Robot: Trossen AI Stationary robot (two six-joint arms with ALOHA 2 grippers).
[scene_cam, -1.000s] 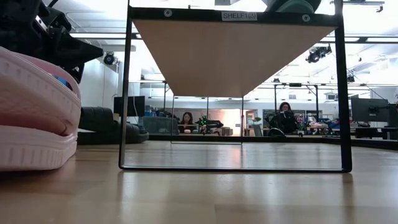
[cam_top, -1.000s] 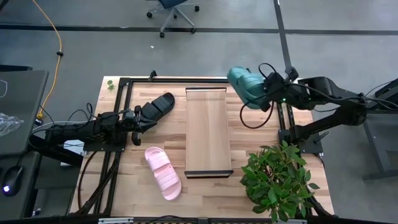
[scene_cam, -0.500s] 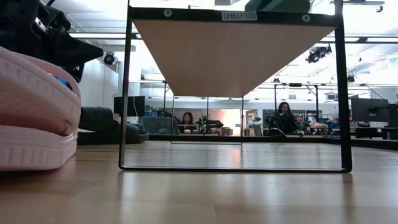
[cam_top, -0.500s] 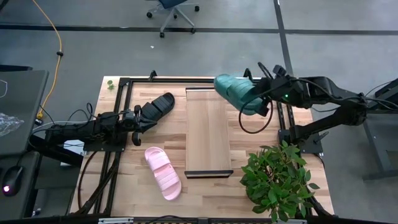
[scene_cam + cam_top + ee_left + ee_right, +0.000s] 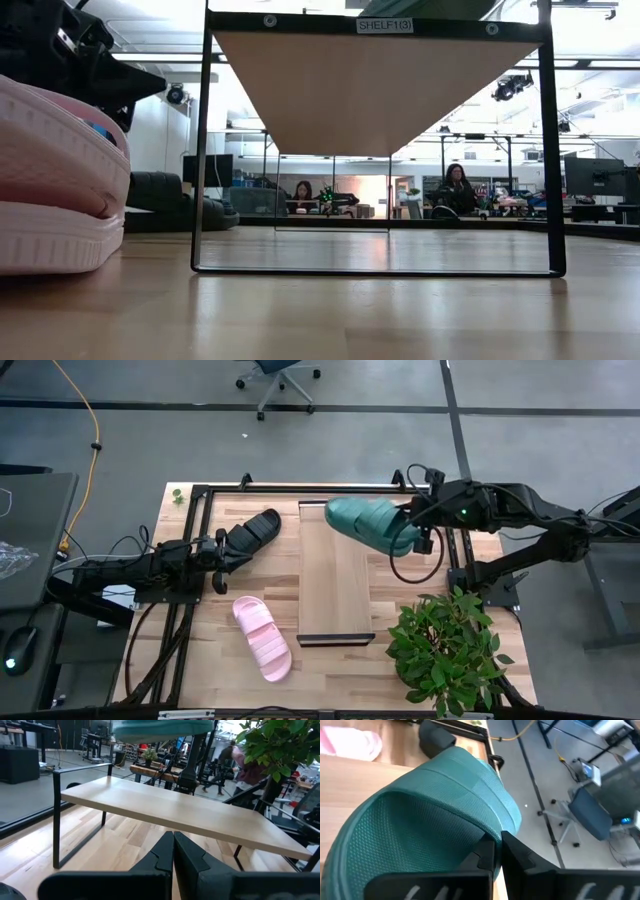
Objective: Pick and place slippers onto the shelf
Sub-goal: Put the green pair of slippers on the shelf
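Note:
The teal green slipper hangs in my right gripper above the far end of the shelf, clear of the board. It also shows in the left wrist view and fills the right wrist view. The black slipper lies on the tabletop left of the shelf. The pale pink slipper lies sole down at the near left, and is close to the low camera. My left gripper is shut and held above the black slipper's near end, clear of it. My right gripper pinches a thin edge of the teal green slipper between its two fingers, at the slipper's end toward the table's right. The fingers slant down from the right. The slipper is lifted clear and stretches toward the table's left over the shelf.
A potted green plant stands at the near right corner, close to the shelf's near end. Black frame rails run along the tabletop's left, right and far sides. People sit in the room behind the table.
My right gripper has carried the teal green slipper toward the table's left, from beside the shelf's far right corner to over its far end. The slipper has tipped from standing on end to lying lengthwise across the board, still clear of it.

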